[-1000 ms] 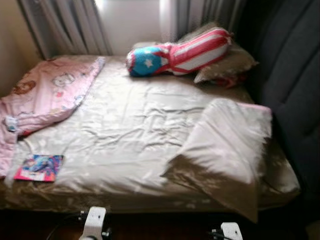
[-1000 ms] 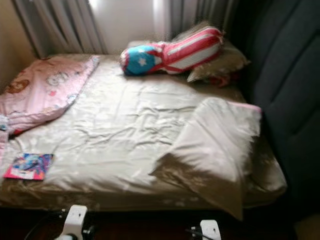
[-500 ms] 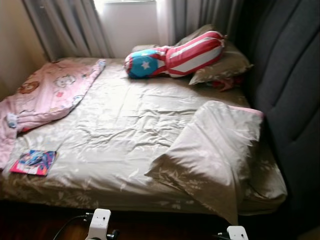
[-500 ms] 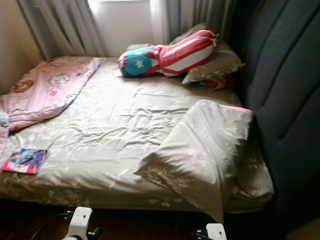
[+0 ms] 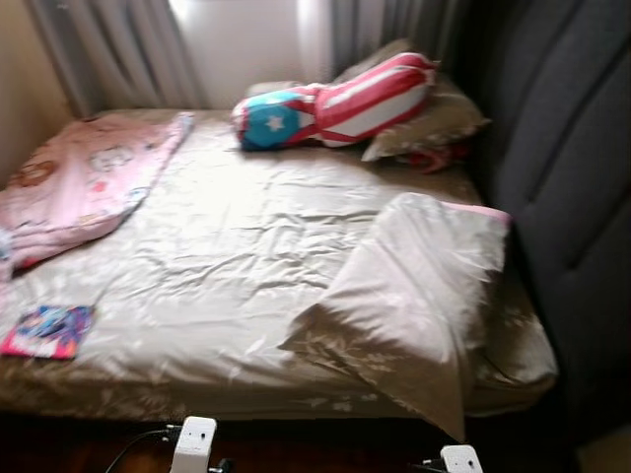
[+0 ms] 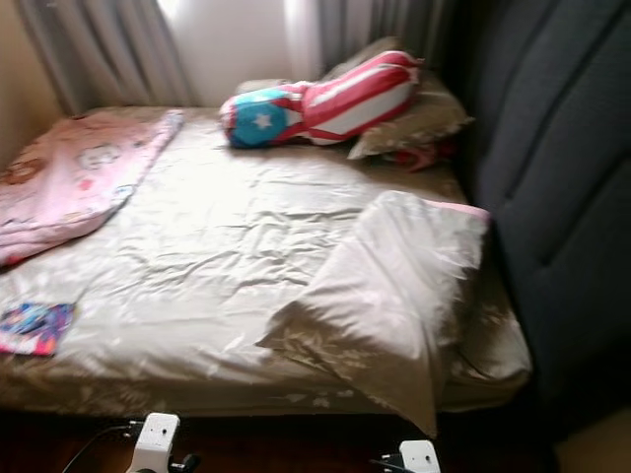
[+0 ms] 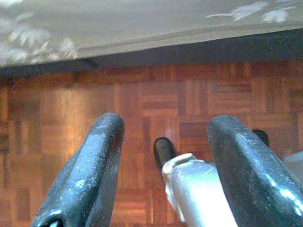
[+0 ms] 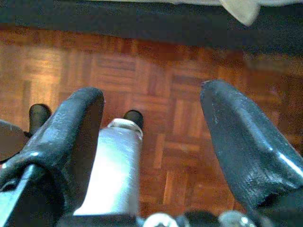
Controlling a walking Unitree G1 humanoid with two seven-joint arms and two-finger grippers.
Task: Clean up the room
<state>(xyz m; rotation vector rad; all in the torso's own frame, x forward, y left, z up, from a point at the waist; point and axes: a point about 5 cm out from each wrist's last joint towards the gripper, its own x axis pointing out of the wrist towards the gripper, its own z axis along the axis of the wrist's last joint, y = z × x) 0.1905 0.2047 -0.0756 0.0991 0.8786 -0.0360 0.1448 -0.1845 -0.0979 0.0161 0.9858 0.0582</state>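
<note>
**Both claws spread over parquet, bed ahead**

The left gripper (image 7: 163, 165) and right gripper (image 8: 151, 156) are held wide apart, empty, above the floor (image 7: 142, 99). Ahead, one bed (image 5: 246, 236) is seen bearing three pillows, one pink blanket (image 5: 79, 177) and one book (image 5: 47, 330). Curtains (image 5: 108, 49) are hung behind.

We count one bed (image 5: 246, 236). On it we see one pink blanket (image 5: 79, 182) at ten o'clock and one small bright book (image 5: 47, 330) at eight o'clock. One long red, white and blue cushion (image 5: 335, 101) lies at twelve o'clock. We count two tan pillows: one (image 5: 434, 123) at one o'clock and one (image 5: 409, 296) at four o'clock. We see two grey curtains (image 5: 113, 49). Each wrist has two black fingers (image 7: 83, 175), four in all.
</note>
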